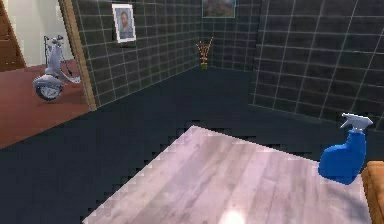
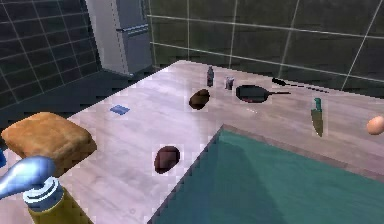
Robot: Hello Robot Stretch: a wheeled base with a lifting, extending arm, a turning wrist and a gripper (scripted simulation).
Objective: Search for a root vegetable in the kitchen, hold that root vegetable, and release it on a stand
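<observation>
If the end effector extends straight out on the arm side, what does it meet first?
Probably the counter, beyond the teal surface; the brown lump and dark pan flank that line. Depth unclear.

On the countertop, bread loaf lies left of near potato; far potato, pan, knife lie behind, rightward.

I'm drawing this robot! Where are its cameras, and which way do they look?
Forward view: on the robot, facing ahead and somewhat down, over a wooden counter to a tiled wall and a scooter.
Arm side view: fixed on the body, facing out sideways across that counter at a pan, a knife and a fridge.
Both share the counter, blue spray bottle and bread.
</observation>
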